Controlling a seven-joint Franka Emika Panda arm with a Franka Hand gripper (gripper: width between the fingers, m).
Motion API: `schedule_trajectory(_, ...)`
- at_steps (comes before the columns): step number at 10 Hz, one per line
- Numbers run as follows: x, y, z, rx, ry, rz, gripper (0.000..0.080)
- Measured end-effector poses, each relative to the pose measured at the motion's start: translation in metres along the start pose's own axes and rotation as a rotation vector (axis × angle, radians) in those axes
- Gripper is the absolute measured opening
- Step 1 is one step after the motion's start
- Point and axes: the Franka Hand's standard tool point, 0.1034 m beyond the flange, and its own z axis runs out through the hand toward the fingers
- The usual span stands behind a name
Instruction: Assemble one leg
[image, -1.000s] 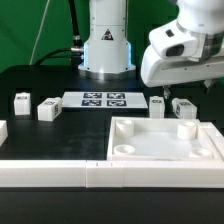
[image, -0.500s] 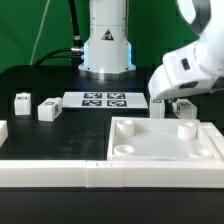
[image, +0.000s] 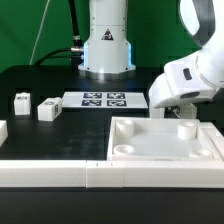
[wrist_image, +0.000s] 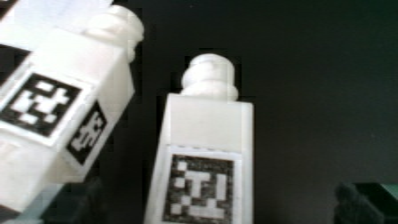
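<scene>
In the wrist view a white leg (wrist_image: 210, 150) with a marker tag and a round peg end lies between my fingers. A second leg (wrist_image: 71, 85) lies close beside it. My gripper (wrist_image: 214, 203) is open, with a dark finger (wrist_image: 368, 196) on each side of the leg and a gap on each side. In the exterior view the gripper (image: 172, 108) is low over the black table at the right, just behind the tray-like piece, and hides these two legs. Two more legs (image: 20, 100) (image: 47, 110) stand at the left.
The large white square piece (image: 150, 150) with round corner sockets lies at the front right. The marker board (image: 105, 99) lies mid-table before the robot base (image: 107, 45). A long white wall (image: 50, 172) runs along the front edge.
The arm has come down and forward at the exterior view's right, and now covers the two right-hand legs that showed a second ago. The left legs have not moved.
</scene>
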Motion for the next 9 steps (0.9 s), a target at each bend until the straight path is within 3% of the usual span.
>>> schedule_trajectory(4,0.0038,0.0015,0.0128,0.003,0.025,-0.014,0.0649)
schedule_trajectory(6,0.0038,0.0013,0.0129,0.003,0.025,-0.014,0.0412)
schedule_trajectory(7,0.0038,0.0013,0.0129,0.003,0.025,-0.014,0.0412)
schedule_trajectory(8,0.0038,0.0013,0.0129,0.003,0.025,-0.014,0.029)
schedule_trajectory(9,0.0038,0.0013,0.0129,0.003,0.025,-0.014,0.029)
